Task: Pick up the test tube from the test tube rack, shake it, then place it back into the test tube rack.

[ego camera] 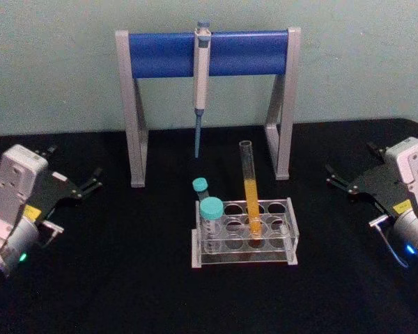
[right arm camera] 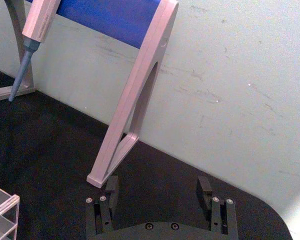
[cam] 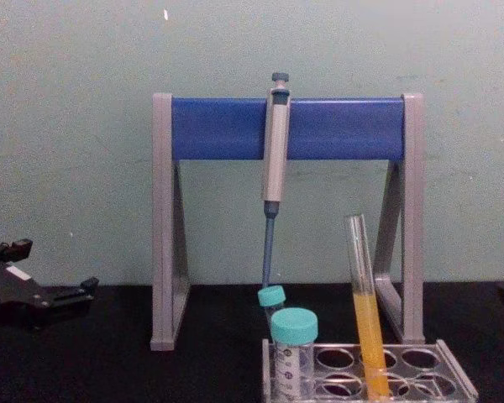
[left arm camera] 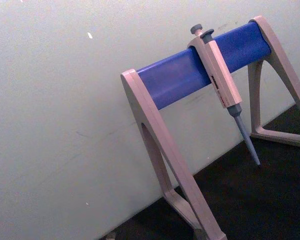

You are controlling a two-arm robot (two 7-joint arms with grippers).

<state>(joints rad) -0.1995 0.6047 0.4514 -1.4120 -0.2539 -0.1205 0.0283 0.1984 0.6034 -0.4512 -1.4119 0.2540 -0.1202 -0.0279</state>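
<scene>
The test tube (ego camera: 251, 191), slim clear glass with orange-yellow liquid in its lower half, stands leaning slightly in a middle hole of the test tube rack (ego camera: 293, 233); the chest view shows the test tube (cam: 365, 323) in the rack (cam: 458, 374) from the side. My left gripper (ego camera: 92, 181) hovers open above the black table far to the rack's left, also seen in the chest view (cam: 55, 273). My right gripper (ego camera: 338, 179) sits open to the rack's right, nothing between its fingers (right arm camera: 205, 187). A corner of the rack (right arm camera: 2, 207) shows in the right wrist view.
Two teal-capped vials (ego camera: 210, 209) stand at the rack's left end. Behind it stands a tall grey-and-blue pipette stand (ego camera: 160, 54) with a grey pipette (ego camera: 200, 76) hanging from its bar. A pale wall closes off the back of the table.
</scene>
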